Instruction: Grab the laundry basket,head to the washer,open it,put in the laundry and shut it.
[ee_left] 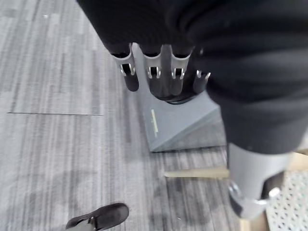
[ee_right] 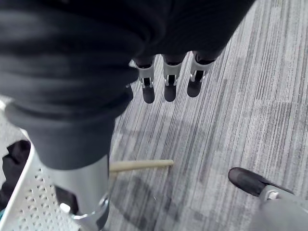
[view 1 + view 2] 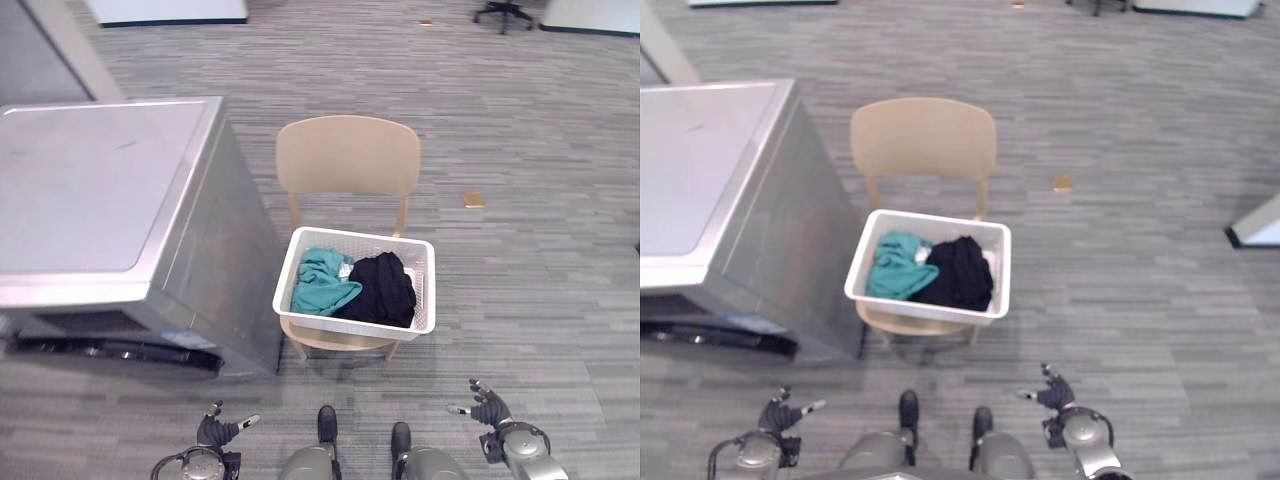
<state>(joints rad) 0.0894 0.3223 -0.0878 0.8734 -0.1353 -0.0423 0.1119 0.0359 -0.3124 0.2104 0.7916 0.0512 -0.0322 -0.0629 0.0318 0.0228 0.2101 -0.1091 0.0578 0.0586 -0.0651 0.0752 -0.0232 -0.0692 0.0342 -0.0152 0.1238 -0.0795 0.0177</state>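
**A:** How do you reckon the laundry basket point(image 3: 356, 284) will handle?

**B:** Light, I'd judge. It's a white plastic tub with perforated walls and holds just a couple of garments, so most of the weight is the basket itself. The walls look stiff enough to carry, though thin plastic like that may flex if squeezed on one side alone.

**A:** So where to take hold?

**B:** On the two short ends, under the rolled rim, one hand to each. I can't make out from up here whether there are handle slots moulded in, so the rim is the safe bet.

**A:** And the contents?

**B:** Soft and loose: a teal garment point(image 3: 322, 281) on the washer side and a black garment point(image 3: 381, 289) beside it, both lying below the rim. They shouldn't spill if the basket stays level.

**A:** Where does it sit?

**B:** On the seat of a tan chair point(image 3: 347, 158), just beside the grey washer point(image 3: 110, 205).

**A:** The hands?

**B:** The left hand point(image 3: 216, 430) and the right hand point(image 3: 489, 407) both hang low, well apart from the basket, fingers straight and relaxed, holding nothing.
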